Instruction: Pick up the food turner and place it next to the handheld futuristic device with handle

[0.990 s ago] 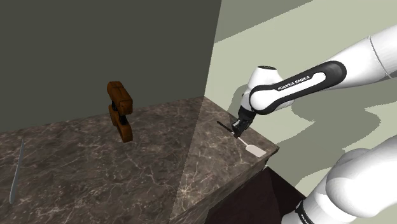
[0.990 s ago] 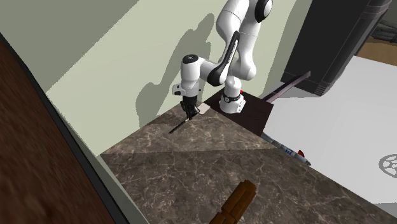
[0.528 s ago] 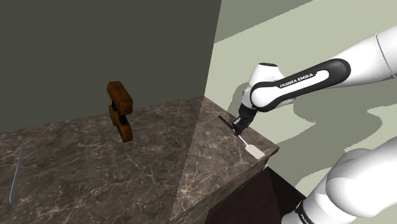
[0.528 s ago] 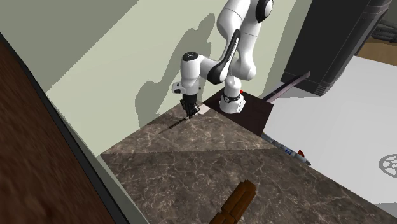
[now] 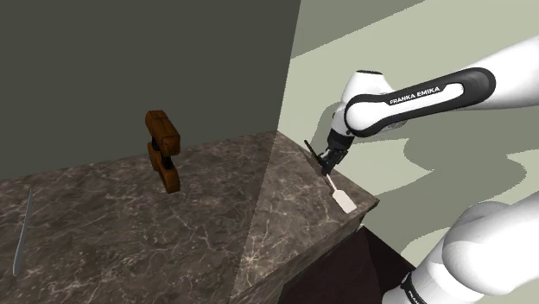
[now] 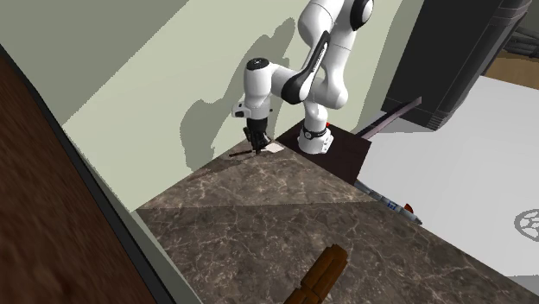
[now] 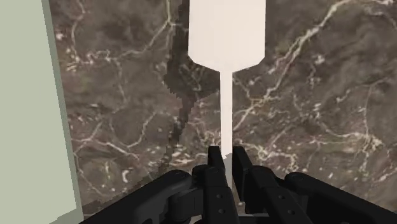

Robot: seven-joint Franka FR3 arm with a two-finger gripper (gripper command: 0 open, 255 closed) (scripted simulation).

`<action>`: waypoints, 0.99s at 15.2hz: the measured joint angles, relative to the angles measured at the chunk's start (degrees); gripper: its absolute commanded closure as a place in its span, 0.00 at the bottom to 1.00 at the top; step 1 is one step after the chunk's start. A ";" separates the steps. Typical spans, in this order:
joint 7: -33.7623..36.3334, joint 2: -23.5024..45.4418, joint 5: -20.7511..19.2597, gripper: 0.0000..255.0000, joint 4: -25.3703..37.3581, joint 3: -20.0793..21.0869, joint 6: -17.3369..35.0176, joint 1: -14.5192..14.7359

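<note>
I have the gripper (image 5: 329,162) clamped on the turner (image 5: 339,188) partway along its thin handle, over the corner of the counter (image 5: 104,216) nearest the stand. In the wrist view the black fingers (image 7: 215,167) pinch the pale shaft on both sides, and the flat white blade (image 7: 226,38) points away from the hand. Its shadow falls to one side on the marble, so I judge that the turner is off the surface, though low.

The grasp is done; the carry and the set-down are left. The device (image 5: 162,151), brown and standing upright, sits well apart from the turner, near the counter's back edge and about midway along it.

A thin grey utensil (image 5: 21,233) lies at the counter's far end, beyond the device and off the route. A pale wall runs close along the counter's edge beside the gripper. I see nothing on the marble between turner and device.
</note>
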 measured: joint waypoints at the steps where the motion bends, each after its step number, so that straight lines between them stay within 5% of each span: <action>1: 0.01 -0.55 -0.01 1.00 0.55 0.02 -1.09 0.00; 15: 0.00 -5.32 0.03 1.00 8.03 0.16 -13.35 -0.03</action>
